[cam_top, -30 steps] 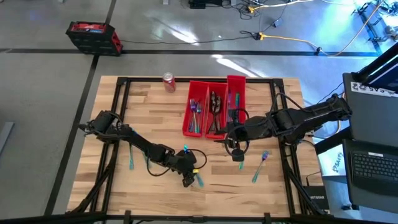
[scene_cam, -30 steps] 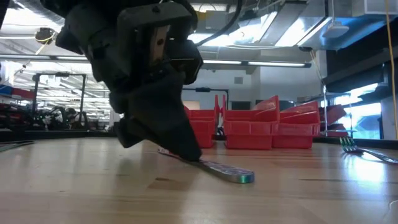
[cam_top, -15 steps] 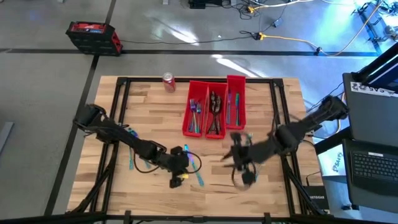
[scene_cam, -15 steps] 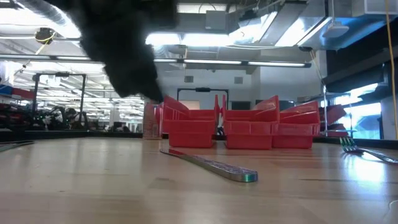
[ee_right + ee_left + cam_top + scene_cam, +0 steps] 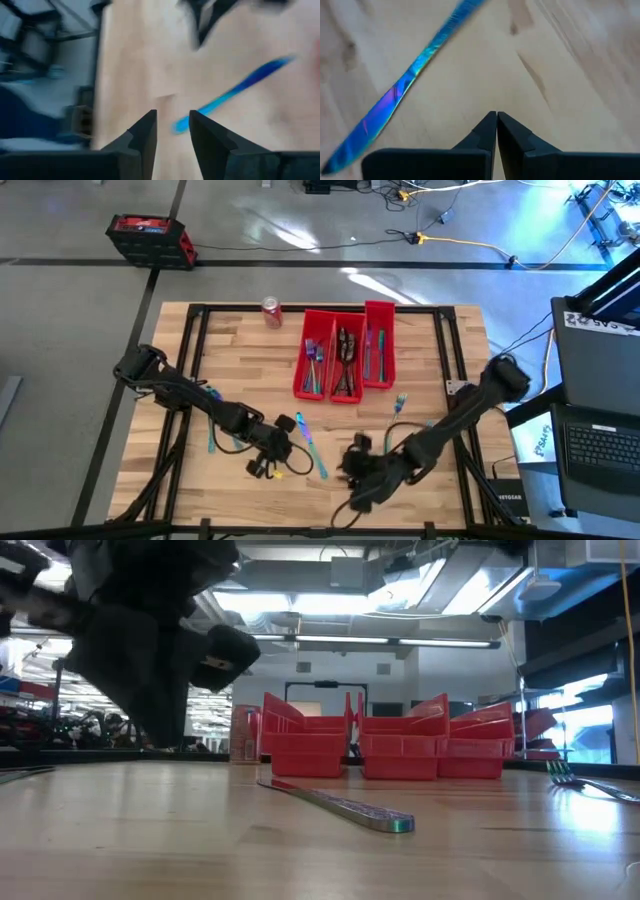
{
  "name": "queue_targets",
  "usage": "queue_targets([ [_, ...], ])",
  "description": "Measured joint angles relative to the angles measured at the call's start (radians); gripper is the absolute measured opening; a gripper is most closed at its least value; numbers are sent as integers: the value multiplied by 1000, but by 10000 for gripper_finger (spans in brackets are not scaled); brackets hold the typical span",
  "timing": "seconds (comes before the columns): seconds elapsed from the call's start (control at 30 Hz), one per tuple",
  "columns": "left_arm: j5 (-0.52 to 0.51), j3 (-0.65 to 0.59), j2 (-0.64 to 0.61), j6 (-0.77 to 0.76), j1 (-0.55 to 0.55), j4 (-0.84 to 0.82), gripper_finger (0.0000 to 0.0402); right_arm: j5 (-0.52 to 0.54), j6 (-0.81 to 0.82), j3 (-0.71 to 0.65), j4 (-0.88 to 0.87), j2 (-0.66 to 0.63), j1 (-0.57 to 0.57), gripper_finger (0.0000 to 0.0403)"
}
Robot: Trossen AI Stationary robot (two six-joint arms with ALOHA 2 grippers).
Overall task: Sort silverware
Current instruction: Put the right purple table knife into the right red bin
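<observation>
An iridescent blue knife lies flat on the wooden table toward the near edge; it also shows in the low view and the left wrist view. My left gripper hangs just left of it, shut with nothing between its fingers. My right gripper hovers just right of the knife, its fingers apart; the knife lies on the table beyond them. Three red bins holding sorted silverware stand at the far middle.
A red soda can stands at the far edge, left of the bins. A teal piece lies by the left arm and another near the bins. A fork lies at the right in the low view.
My left gripper has lifted off the knife's middle, moved toward the table's left edge and rolled about its own axis, staying shut. My right gripper has swung from beside the bins toward the near edge and down, arriving just right of the knife. The knife has stayed where it was.
</observation>
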Motion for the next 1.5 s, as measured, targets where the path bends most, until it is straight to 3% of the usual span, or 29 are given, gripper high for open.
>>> queue_targets([
  [0.17, 23, -28, 0, 187, 32, 19, 0, -191, 166, 4, 240, 128, -7, 114],
  [0.33, 77, -30, 4, 312, 87, 70, 0, -145, 170, 86, 287, 228, -8, 81],
  [0.5, 72, -29, 4, 434, 134, 162, 0, -194, 166, 148, 291, 282, -14, 45],
  [0.77, -82, -29, 19, 518, 194, 234, 0, -308, 262, 150, 286, 290, -24, 39],
  [0.93, -222, -28, 48, 551, 148, 246, 0, -328, 240, 150, 286, 290, -29, 40],
  [1.07, -265, -28, 100, 550, 116, 252, 0, -346, 222, 150, 284, 290, -27, 32],
  [1.23, -485, -30, 168, 558, 73, 292, 0, -345, 323, 150, 293, 290, -27, 18],
  [1.5, -517, -29, 170, 492, 67, 292, 0, -313, 375, 150, 317, 293, -25, 17],
])
